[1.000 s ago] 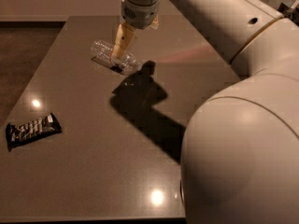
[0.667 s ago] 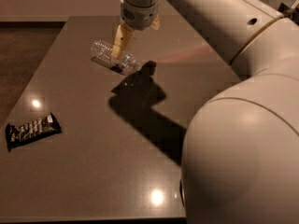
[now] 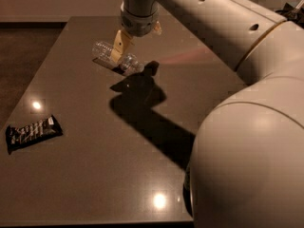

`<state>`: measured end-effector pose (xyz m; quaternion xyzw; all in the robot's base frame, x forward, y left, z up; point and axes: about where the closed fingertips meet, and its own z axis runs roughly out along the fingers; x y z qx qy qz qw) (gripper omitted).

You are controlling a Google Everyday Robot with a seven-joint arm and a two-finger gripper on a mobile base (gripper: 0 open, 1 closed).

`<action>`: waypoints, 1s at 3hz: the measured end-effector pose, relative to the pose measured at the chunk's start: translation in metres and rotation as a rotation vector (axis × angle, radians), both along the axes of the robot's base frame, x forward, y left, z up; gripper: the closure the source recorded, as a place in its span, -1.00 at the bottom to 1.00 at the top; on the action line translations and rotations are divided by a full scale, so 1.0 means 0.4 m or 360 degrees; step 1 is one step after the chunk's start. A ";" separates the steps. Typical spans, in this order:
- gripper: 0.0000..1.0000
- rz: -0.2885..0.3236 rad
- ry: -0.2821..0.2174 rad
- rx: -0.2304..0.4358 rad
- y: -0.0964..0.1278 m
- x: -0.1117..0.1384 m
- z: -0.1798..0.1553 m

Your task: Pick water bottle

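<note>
Gripper (image 3: 119, 51) above the lying water bottle (image 3: 130, 63), open and not yet gripping; glossy dark table (image 3: 95, 175) reflects ceiling lights, wrapped snack bar (image 3: 33, 133) near its left edge.

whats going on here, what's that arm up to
A robot arm reaches over the dark table, with its open gripper still above a clear water bottle that lies on its side toward the far edge. The bottle is not gripped yet. A dark-wrapped snack bar sits apart near the left front edge, untouched.
</note>
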<state>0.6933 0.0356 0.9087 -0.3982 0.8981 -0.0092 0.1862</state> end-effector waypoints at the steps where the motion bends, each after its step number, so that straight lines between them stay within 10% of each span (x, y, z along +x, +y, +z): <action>1: -1.00 -0.0030 0.0001 0.0030 0.013 0.026 -0.023; 3: -1.00 -0.0052 0.0060 0.0052 0.030 0.071 -0.089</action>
